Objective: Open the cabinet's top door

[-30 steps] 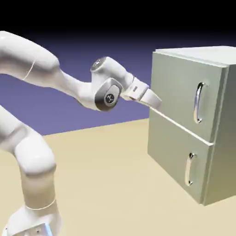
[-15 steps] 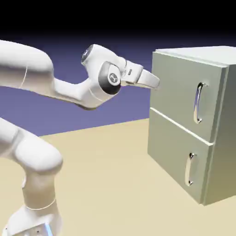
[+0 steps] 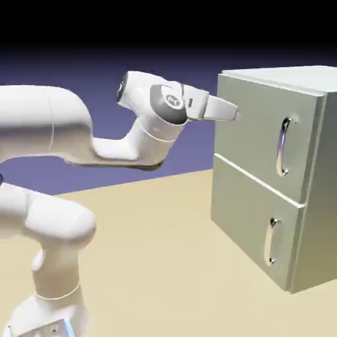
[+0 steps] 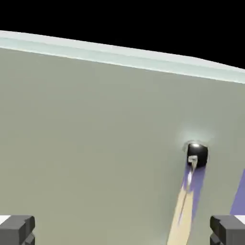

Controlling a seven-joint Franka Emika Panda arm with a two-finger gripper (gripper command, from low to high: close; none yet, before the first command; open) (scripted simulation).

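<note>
The pale grey-green cabinet (image 3: 309, 82) stands at the exterior view's right, both front doors shut. Its top door (image 3: 253, 131) carries a long vertical silver handle (image 3: 283, 146). My gripper (image 3: 233, 113) points level at the upper left part of that door, well to the left of the handle and close to the panel. In the hand view the door (image 4: 95, 134) fills the picture. The handle (image 4: 194, 160) shows at the lower right as a shiny bar running down from its round mount. My gripper (image 4: 122, 233) is open, its fingertips (image 4: 16, 228) far apart with nothing between them.
Below the top door sits the shorter door (image 3: 247, 220) with its smaller handle (image 3: 270, 242). The cabinet rests on the tan table (image 3: 151, 263). My arm's elbow (image 3: 125, 148) hangs over the table to the cabinet's left.
The hand has risen from the seam between the two doors to the upper part of the top door, levelled out and moved closer to the panel.
</note>
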